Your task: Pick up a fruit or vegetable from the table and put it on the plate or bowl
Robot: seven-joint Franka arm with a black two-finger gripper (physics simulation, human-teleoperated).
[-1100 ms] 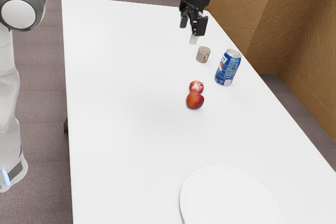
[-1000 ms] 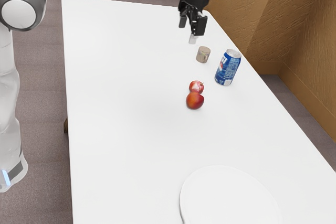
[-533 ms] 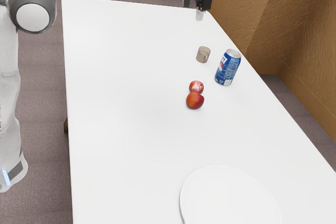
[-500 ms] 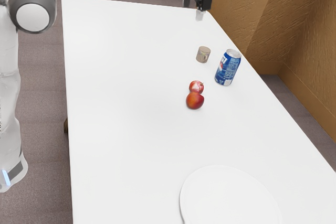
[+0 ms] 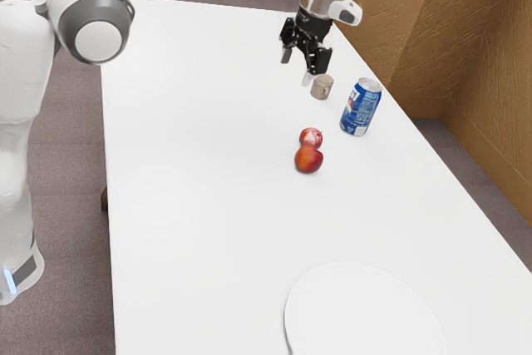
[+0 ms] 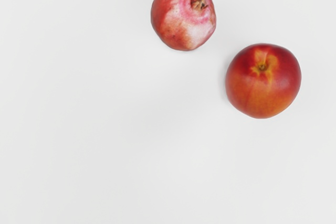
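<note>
Over the white worktop [image 5: 191, 164] near its far end, our black two-finger gripper [image 5: 298, 64] hangs released; we should centre over the round red-orange peach [image 5: 308, 160], mid-worktop just beside the red pomegranate [image 5: 311, 137], before descending.

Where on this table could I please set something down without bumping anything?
Bare: the wide table stretch on the exterior view's left of the pomegranate and peach, and the band between the peach and the plate. Crowded: near that view's right edge, where the soda can, tan cylinder and both fruits cluster.
</note>
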